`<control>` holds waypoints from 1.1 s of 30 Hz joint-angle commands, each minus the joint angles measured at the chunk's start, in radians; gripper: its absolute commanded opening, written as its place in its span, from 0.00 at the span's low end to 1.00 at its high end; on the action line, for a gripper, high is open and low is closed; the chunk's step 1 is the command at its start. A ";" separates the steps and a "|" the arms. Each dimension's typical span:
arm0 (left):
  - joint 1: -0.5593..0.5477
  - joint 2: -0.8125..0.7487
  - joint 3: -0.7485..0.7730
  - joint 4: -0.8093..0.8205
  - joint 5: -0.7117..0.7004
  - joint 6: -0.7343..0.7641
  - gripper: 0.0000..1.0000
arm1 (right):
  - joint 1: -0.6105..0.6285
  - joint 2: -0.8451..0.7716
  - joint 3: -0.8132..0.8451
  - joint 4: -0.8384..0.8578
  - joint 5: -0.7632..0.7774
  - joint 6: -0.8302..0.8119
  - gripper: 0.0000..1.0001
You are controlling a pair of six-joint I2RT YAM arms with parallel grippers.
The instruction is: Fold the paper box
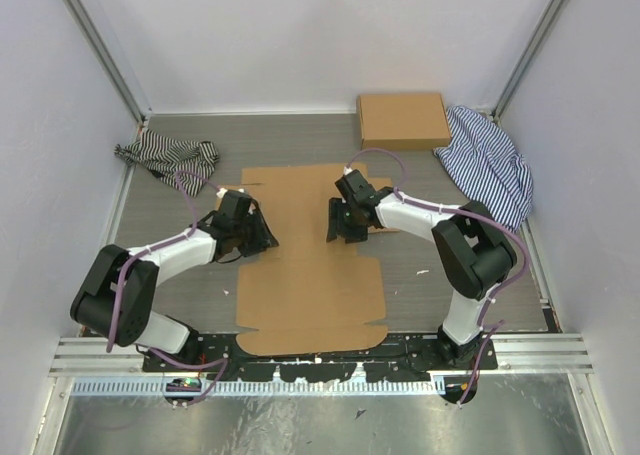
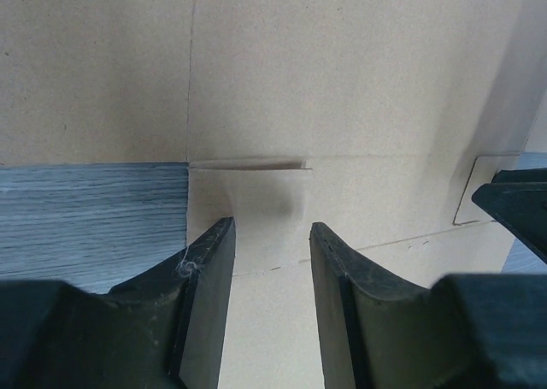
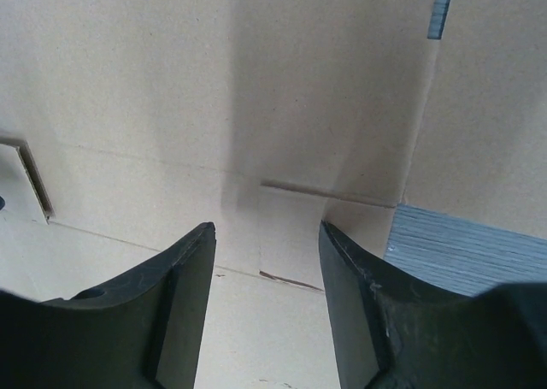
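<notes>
**Both tools low over flat box, side tabs next**

L tool (image 2: 272, 226): jaws apart, nothing clamped, small side tab lying below the gap. R tool (image 3: 267, 228): likewise apart and empty on the opp side. Paper box (image 1: 310, 275) lies flat and unfolded mid bench (image 1: 440, 265), btw the arms. Likely step is raising the side flaps: get a finger under the edge near the crease and lift both sides evenly so the sheet doesn't slide. Other cardboard box (image 1: 403, 120), far-L striped cloth (image 1: 168, 157) and far-R striped cloth (image 1: 490, 160) sit at the back, the box right by the far-R cloth. Nothing blocking.

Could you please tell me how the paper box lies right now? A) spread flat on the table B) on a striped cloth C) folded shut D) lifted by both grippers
A: the paper box lies unfolded on the table, with the left gripper and right gripper open at its side edges.
</notes>
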 commanded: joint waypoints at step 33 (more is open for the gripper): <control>0.234 0.191 0.615 -0.322 -0.003 0.140 0.76 | -0.276 0.301 0.840 -0.291 -0.044 -0.295 0.75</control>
